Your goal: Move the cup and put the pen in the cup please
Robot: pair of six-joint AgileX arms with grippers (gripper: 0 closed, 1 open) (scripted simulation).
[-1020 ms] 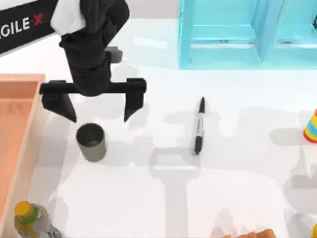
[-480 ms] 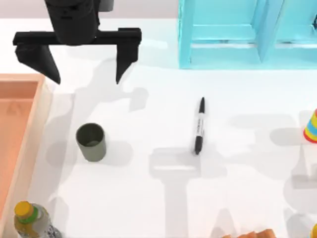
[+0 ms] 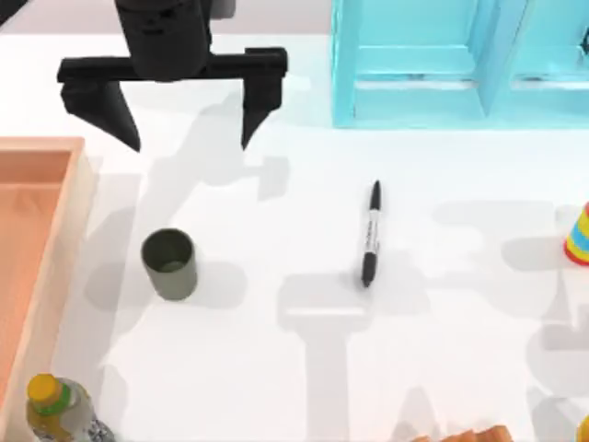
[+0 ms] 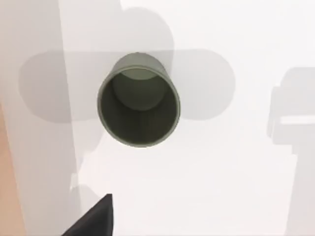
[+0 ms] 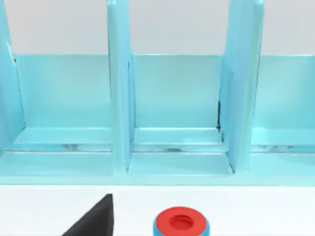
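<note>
Left end effector [image 3: 170, 106] spread wide, empty, above the cup [image 3: 169, 263]
I see the cup upright, mouth up; pen [image 3: 370, 234] lies well off to its right

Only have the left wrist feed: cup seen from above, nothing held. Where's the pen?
Observer: The pen lies flat on the table, to the right of the cup in the top view, well apart from it.
Operator: Left gripper state?
Observer: The left gripper is open wide and holds nothing, farther toward the top view's upper edge than the cup.
Operator: Anything crowding the cup?
Observer: An orange tray lies along the table's left side, close to the cup but not touching it.
</note>
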